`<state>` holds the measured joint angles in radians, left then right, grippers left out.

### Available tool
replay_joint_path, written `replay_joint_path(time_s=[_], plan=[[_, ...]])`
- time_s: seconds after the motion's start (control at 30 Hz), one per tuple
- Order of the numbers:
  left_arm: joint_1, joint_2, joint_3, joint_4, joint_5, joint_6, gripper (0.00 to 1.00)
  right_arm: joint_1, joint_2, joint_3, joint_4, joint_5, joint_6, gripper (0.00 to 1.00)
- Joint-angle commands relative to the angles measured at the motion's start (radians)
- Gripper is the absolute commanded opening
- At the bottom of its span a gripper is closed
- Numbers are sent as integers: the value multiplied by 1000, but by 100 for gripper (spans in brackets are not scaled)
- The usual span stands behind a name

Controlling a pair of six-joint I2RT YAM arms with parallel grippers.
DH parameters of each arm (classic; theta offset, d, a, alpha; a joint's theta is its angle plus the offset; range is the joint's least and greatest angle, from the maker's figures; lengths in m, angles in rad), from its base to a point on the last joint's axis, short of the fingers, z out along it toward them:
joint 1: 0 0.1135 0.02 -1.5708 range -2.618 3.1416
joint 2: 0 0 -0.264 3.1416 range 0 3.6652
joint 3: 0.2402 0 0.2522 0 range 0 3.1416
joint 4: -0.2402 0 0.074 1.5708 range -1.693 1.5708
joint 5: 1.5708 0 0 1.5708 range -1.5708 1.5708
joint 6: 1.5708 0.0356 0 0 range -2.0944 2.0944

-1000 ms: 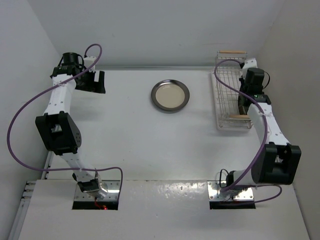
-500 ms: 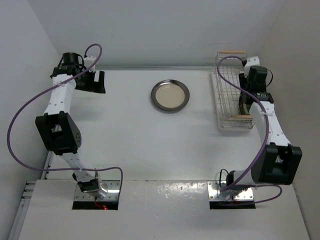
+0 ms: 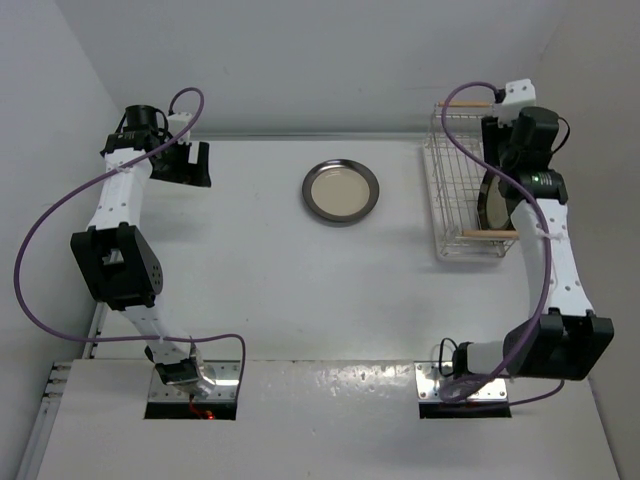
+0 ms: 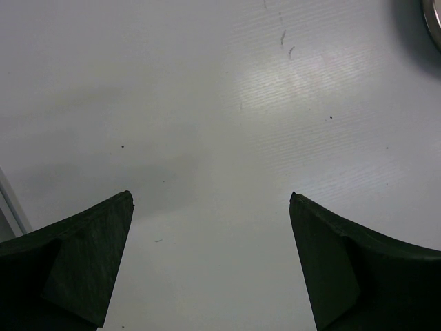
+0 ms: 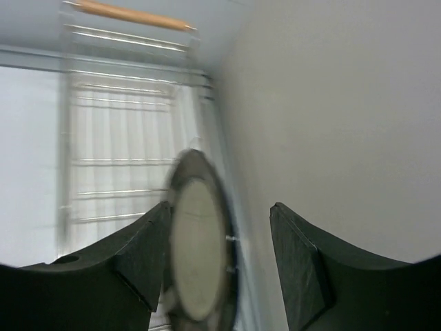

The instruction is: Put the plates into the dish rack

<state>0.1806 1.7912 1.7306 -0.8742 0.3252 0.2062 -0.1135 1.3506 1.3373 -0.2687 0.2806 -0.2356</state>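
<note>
The right claw [image 5: 219, 209] hangs over the dish rack [image 3: 441, 200] at the tabletop's [image 3: 260, 270] three o'clock. Its fingers are parted, clear of the upright plate [image 5: 197, 241] standing on edge inside. A flat plate [image 3: 341, 191] lies toward twelve o'clock. The left claw [image 4: 211, 200] gapes wide and empty at ten o'clock.

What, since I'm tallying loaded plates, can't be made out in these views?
Top view: the right arm covers much of the dish rack and the upright plate.
Right wrist: blur smears that plate's rim and slot.
Left wrist: the frame edge crops the flat plate.
</note>
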Motion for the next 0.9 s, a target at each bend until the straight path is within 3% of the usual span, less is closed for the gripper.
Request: replay_joint_path(time_s=[0.0, 0.17, 0.43, 0.57, 0.87], plan=[[3, -29, 1, 7, 14, 7, 100, 55, 13, 86, -145, -257, 109, 60], [3, -29, 1, 7, 23, 7, 100, 222, 180, 155, -248, -425, 360, 60], [3, -59, -69, 7, -8, 25, 100, 334, 427, 80, -24, -344, 786, 63], [3, -79, -94, 7, -8, 25, 100, 357, 560, 111, 55, -261, 907, 64], [3, -88, -103, 7, -17, 25, 100, 394, 789, 217, 46, -182, 1039, 61]])
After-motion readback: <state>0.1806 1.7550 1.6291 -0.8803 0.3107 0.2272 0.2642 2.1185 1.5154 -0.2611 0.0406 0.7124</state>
